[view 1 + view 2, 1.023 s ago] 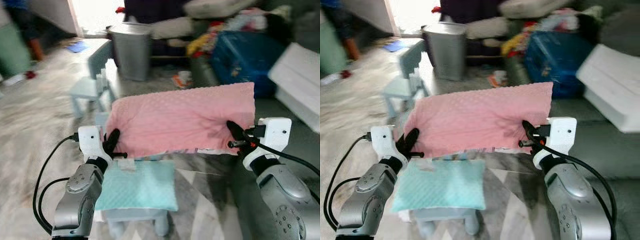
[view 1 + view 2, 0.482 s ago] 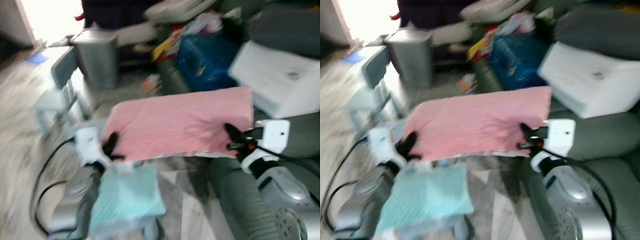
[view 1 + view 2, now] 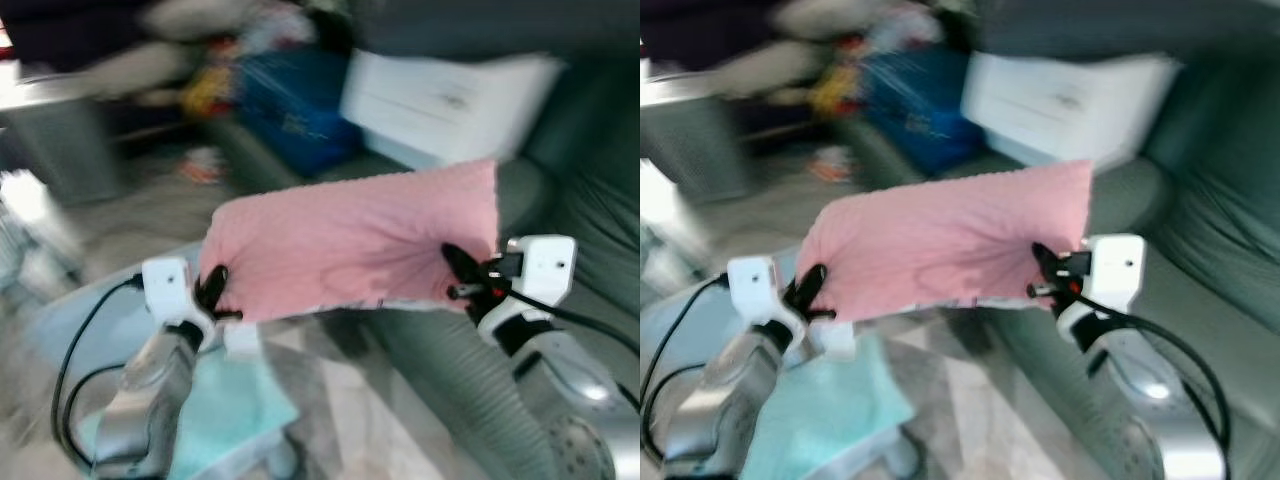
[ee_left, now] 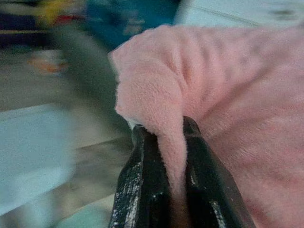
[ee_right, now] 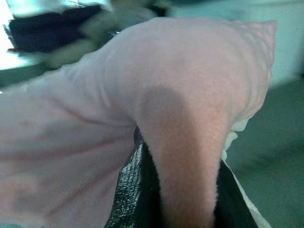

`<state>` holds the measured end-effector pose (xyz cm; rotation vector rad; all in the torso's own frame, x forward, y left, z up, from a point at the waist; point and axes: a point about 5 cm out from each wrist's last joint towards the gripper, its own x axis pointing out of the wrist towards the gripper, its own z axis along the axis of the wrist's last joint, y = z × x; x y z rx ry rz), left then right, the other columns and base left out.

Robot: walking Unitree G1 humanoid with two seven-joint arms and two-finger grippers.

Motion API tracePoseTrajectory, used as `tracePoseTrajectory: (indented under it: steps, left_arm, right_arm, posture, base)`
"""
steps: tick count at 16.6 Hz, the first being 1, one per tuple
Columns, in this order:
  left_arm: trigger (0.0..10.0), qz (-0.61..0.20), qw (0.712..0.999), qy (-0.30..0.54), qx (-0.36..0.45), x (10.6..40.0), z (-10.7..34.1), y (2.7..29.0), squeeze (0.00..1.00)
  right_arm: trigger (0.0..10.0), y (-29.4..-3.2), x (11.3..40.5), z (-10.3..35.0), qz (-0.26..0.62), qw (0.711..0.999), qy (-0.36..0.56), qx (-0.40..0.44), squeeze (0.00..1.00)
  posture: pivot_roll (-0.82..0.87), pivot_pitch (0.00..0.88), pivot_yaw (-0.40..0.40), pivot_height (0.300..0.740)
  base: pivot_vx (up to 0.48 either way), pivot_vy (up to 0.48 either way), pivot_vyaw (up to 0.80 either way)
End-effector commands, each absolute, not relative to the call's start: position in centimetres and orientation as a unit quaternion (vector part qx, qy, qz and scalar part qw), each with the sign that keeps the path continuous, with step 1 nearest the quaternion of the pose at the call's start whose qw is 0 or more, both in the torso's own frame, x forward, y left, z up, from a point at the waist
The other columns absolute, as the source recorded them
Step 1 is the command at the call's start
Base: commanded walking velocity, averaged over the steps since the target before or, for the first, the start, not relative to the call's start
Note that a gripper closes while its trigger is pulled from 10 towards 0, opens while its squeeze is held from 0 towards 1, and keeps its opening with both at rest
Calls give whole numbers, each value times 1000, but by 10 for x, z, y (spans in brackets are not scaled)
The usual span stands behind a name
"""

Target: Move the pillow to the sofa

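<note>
A pink, dimpled pillow (image 3: 350, 245) hangs stretched between my two grippers in front of my chest. My left gripper (image 3: 212, 290) is shut on its left edge, and the left wrist view shows pink fabric (image 4: 161, 118) pinched between the black fingers (image 4: 142, 190). My right gripper (image 3: 455, 272) is shut on the right edge, the fabric (image 5: 190, 118) bulging over its fingers (image 5: 135, 190). The grey-green sofa (image 3: 590, 220) lies to my right, its seat just beyond and under the pillow's right end.
A white box (image 3: 450, 95) rests on the sofa at the back. A blue bin (image 3: 285, 95) and a heap of clutter stand behind the pillow. A light teal pillow (image 3: 225, 405) lies on a small table below my left arm. The picture is blurred.
The whole view has swung to the right: the sofa and white box now sit ahead, the grey bin and small chair have slid off left. Both grippers still hold the pink pillow.
</note>
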<state>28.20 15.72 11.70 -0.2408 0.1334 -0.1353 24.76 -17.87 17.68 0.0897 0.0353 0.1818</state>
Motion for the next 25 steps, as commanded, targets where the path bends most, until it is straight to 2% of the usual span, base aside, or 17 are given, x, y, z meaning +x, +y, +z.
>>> tracePoseTrajectory:
  steps: [1,17,20,25]
  left_arm:
    - [10000,-62,989,69,-114,279,116,161,0]
    - [10000,-93,983,87,-130,280,112,155,0]
    - [10000,-93,982,85,-137,281,113,157,0]
    - [10000,-85,977,88,-174,282,113,159,0]
  right_arm:
    - [10000,-181,248,185,83,996,-1,43,0]
    - [10000,-179,249,185,84,995,-2,45,0]
    - [10000,-179,249,186,84,995,-4,44,0]
    - [10000,-178,250,186,84,995,-3,46,0]
  posture:
    - [-204,0,31,740]
    - [-208,0,36,740]
    - [-210,0,38,740]
    - [-210,0,39,740]
  base:
    - [0,0,-800]
    - [0,0,-800]
    - [0,0,0]
    - [0,0,-800]
